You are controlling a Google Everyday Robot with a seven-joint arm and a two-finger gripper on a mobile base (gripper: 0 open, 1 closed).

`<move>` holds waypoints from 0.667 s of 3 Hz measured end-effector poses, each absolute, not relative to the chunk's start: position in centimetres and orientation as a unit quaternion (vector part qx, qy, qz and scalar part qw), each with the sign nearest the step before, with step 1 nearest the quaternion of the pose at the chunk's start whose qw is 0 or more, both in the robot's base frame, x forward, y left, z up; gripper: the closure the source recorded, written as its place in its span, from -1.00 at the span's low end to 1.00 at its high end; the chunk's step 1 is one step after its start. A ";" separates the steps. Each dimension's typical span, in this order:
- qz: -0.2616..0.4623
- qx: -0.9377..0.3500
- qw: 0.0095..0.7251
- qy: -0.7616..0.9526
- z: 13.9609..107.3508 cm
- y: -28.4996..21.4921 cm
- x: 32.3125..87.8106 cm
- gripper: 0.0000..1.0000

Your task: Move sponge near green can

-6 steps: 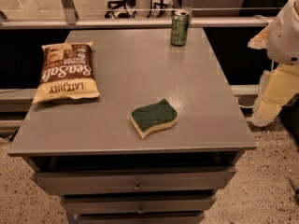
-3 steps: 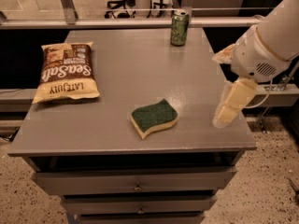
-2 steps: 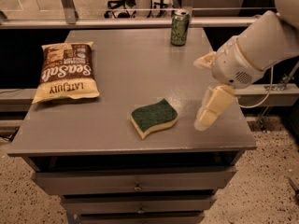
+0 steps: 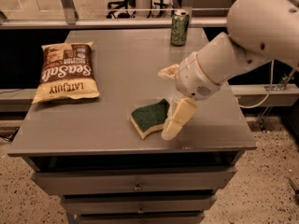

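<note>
Beside sponge (image 4: 147, 116): pincer (image 4: 166, 102) spread | chip bag (image 4: 65, 71) left | green can (image 4: 179, 28) behind

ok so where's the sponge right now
In the camera view the sponge lies near the table's front edge, just right of centre, with the open hand at its right side and the chip bag further left.

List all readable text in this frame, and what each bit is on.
"Sea Salt": on the chip bag, upside down in this view.
"LATE JULY": same bag, near its front edge, also upside down.
Small print at the bag's far end: too small to read.
Green can: mottled pattern, nothing legible.
Sponge and the gripper at its right end: no text.
</note>
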State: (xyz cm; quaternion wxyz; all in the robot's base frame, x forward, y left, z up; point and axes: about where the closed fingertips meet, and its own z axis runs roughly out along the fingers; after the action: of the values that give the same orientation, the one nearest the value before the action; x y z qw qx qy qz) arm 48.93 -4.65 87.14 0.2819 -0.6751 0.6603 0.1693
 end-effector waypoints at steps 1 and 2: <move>0.176 -0.687 0.274 0.650 85.5 -3.0 48.6 -1.00; 0.176 -0.689 0.257 0.655 83.4 -2.3 49.0 -0.48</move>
State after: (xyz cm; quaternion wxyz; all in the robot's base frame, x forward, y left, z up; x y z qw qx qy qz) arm 48.99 -2.28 83.42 0.2570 -0.6889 0.6545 0.1761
